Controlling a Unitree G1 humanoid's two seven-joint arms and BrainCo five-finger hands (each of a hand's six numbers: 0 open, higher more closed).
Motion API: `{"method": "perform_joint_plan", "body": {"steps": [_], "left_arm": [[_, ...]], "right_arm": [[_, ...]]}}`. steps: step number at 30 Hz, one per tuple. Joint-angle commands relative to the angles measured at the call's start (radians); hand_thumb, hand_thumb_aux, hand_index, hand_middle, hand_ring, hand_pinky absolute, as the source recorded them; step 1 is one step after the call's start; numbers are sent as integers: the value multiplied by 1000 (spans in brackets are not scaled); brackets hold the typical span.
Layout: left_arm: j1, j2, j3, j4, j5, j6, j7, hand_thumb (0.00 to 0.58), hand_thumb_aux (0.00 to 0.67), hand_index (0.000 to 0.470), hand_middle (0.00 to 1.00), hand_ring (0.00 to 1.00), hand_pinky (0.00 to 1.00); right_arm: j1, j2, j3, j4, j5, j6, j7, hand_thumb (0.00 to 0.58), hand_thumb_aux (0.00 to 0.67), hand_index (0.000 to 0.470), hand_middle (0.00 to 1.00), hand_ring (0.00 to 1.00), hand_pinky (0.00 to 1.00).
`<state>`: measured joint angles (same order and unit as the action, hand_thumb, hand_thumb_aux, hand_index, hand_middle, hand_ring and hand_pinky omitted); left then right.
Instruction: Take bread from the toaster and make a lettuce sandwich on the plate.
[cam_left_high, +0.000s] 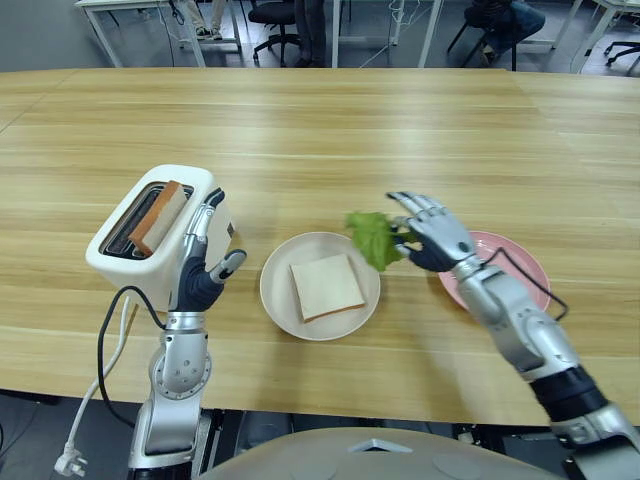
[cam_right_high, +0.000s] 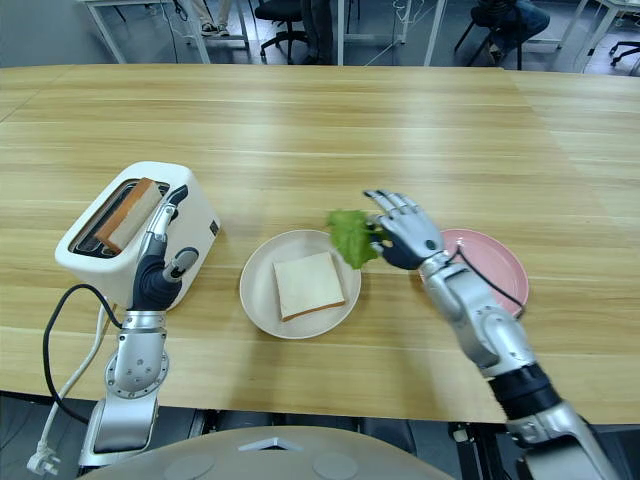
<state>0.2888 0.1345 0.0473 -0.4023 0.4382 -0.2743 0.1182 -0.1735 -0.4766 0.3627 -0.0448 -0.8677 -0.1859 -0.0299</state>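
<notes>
A white toaster (cam_left_high: 130, 265) stands at the left with one slice of bread (cam_left_high: 160, 216) sticking out of its slot. My left hand (cam_left_high: 205, 262) hovers above the toaster's right edge, fingers extended along it and holding nothing. A cream plate (cam_left_high: 283, 268) in the middle carries one slice of bread (cam_left_high: 326, 286). My right hand (cam_left_high: 432, 234) has a green lettuce leaf (cam_left_high: 373, 238), held just above the plate's right rim.
A pink plate (cam_left_high: 520, 262) lies at the right, partly behind my right forearm. The toaster's white cord (cam_left_high: 105, 345) and plug (cam_left_high: 68, 462) hang over the table's near edge. Chairs and desk legs stand beyond the far edge.
</notes>
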Motion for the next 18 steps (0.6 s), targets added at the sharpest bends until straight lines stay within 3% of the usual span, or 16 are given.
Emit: {"method": "perform_joint_plan", "body": {"steps": [1,10,18], "left_arm": [[4,9,2,15,11,16,-1,0,0,0,0,0,0],[5,9,1,18,18,23,8,0,0,0,0,0,0],[14,18,24,-16,51,38,21,0,0,0,0,0,0]], "right_arm": [[-48,50,79,130,-27,-19,6,580,670,460,0,0,0],[-109,138,157,272,-30,-55,-27,580,670,460,0,0,0],[-73,80,179,225,-33,-38,61,580,670,460,0,0,0]]}}
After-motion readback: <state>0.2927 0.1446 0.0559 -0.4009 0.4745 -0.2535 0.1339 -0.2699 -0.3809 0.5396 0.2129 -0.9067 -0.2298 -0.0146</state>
